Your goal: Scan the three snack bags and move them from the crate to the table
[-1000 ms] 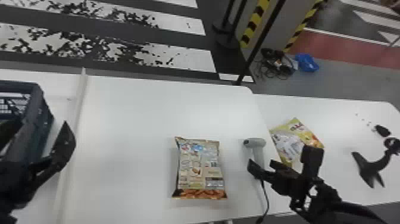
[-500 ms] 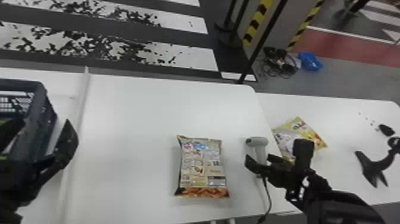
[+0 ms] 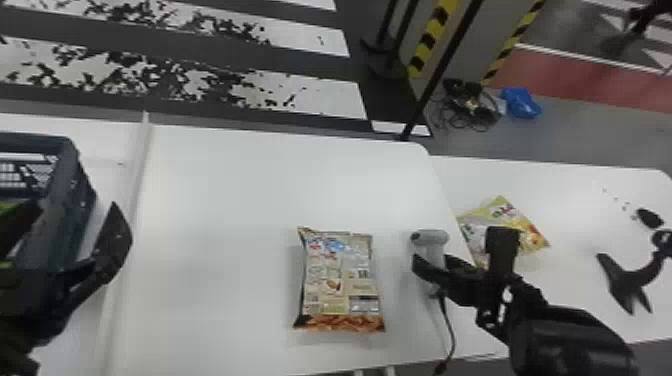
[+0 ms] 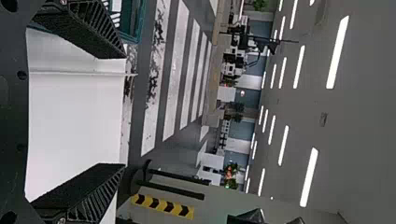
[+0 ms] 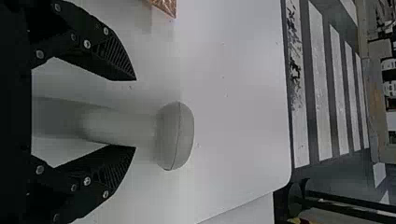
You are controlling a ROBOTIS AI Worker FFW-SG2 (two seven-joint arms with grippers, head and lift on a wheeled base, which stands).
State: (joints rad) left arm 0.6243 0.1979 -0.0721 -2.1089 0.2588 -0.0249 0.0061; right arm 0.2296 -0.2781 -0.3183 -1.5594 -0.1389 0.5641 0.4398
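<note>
The right gripper point(image 3: 431, 259), right of centre in the lower half of the head view, stands open over the handheld scanner point(image 3: 431, 237); in the right wrist view the two black fingers are spread on either side of its grey handle, apart from it, with the rounded scanner head beyond their tips. A dark cable point(image 3: 449, 327) runs from the scanner to the bottom edge of the head view. The left gripper point(image 3: 76, 206), at the lower left of the head view, is open too, its fingers wide apart in front of the dark crate point(image 3: 82, 185) at the left edge. A yellow-green patch shows inside the crate, too hidden to name. Left of the scanner, low in the centre of the frame, the brown-and-beige snack bag point(image 3: 340, 280) lies flat on the white table point(image 3: 225, 200), printed panels up. Right of the scanner, the yellow snack bag point(image 3: 531, 235) lies on the white side surface point(image 3: 580, 200), partly behind the right gripper. At the lower right is a black pronged object point(image 3: 627, 285), with a small black piece point(image 3: 649, 218) above it. On the floor at upper right lie a tangle of cables point(image 3: 470, 107) and a blue bundle point(image 3: 521, 102).
</note>
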